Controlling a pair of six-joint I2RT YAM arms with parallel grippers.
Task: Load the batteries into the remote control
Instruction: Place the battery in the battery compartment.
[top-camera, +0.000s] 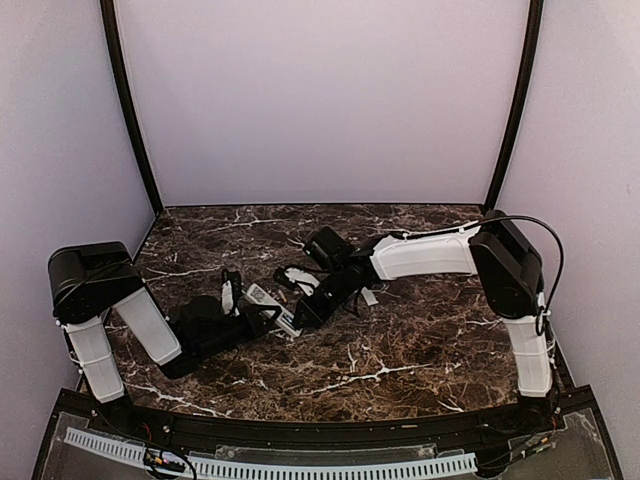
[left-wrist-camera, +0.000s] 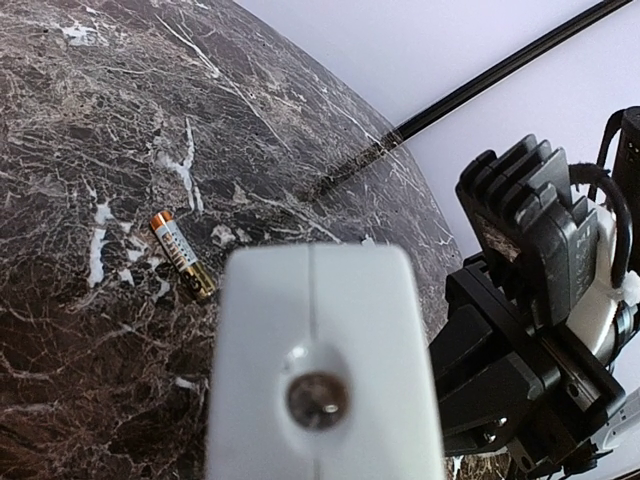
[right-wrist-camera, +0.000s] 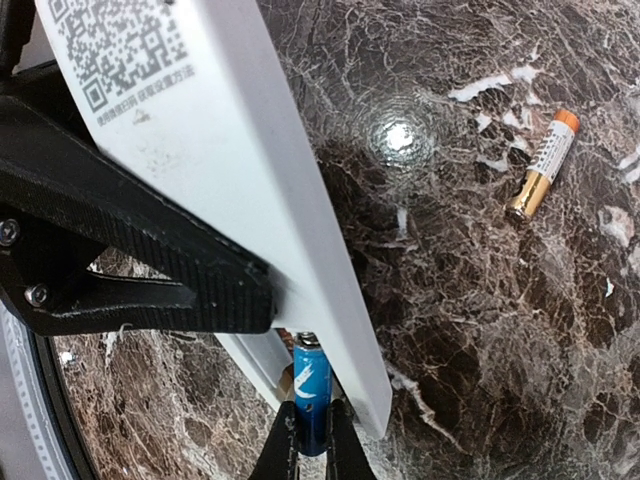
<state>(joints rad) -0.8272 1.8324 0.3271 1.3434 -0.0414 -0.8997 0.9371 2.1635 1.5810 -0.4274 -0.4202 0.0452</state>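
Remote control (right-wrist-camera: 230, 180) is held clamped by the left gripper (top-camera: 262, 318) over the middle of the marble table (right-wrist-camera: 480, 330). The right gripper (right-wrist-camera: 311, 440) pinches a blue battery (right-wrist-camera: 311, 395), seemingly at its open compartment. A gold-and-orange battery (right-wrist-camera: 541, 165) lies loose nearby.

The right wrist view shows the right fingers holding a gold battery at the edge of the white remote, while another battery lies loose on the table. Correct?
Not quite: the right wrist view shows the held battery is blue, not gold. The right fingers hold it at the edge of the white remote, and another battery lies loose on the table.
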